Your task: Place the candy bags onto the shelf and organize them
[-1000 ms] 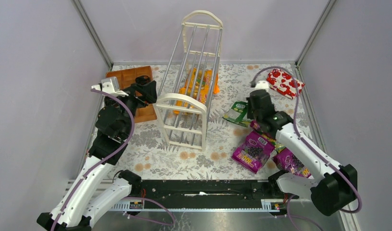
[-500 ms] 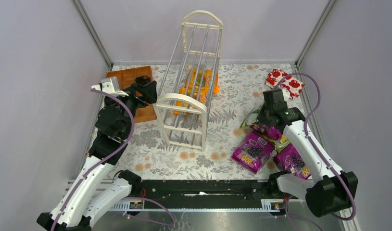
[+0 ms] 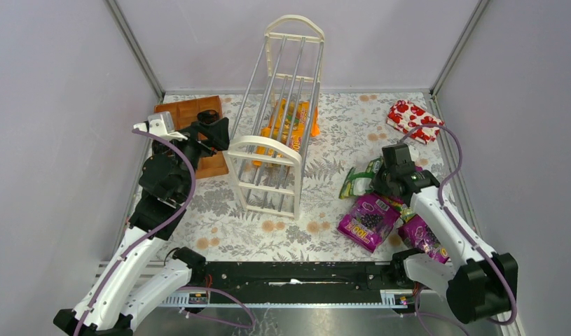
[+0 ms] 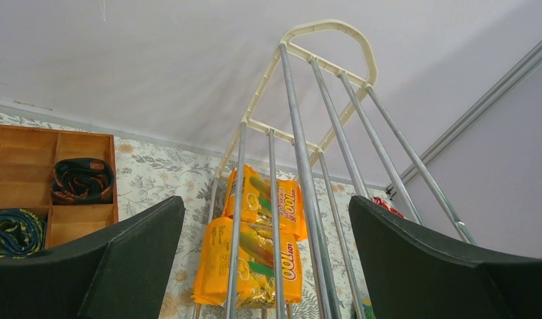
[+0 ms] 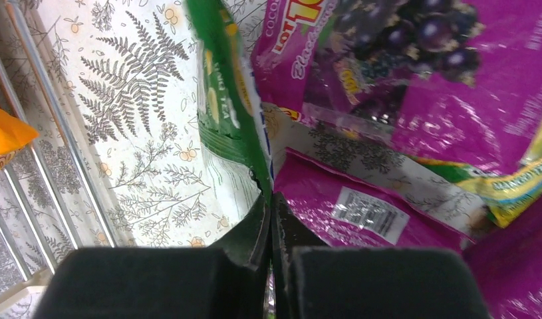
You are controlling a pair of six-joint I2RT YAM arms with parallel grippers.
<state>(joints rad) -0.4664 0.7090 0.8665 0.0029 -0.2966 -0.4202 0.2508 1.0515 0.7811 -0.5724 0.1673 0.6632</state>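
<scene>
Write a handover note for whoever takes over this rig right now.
Left pincer: open and empty, held beside the shelf, facing its rods.
Right pincer: shut on the edge of the green bag, to the right of the shelf.
Done: two orange bags lie low down inside the shelf.
Left: shelve the green bag, then the three purple bags lying on the table at the right, and the yellowish packet wedged among them.
</scene>
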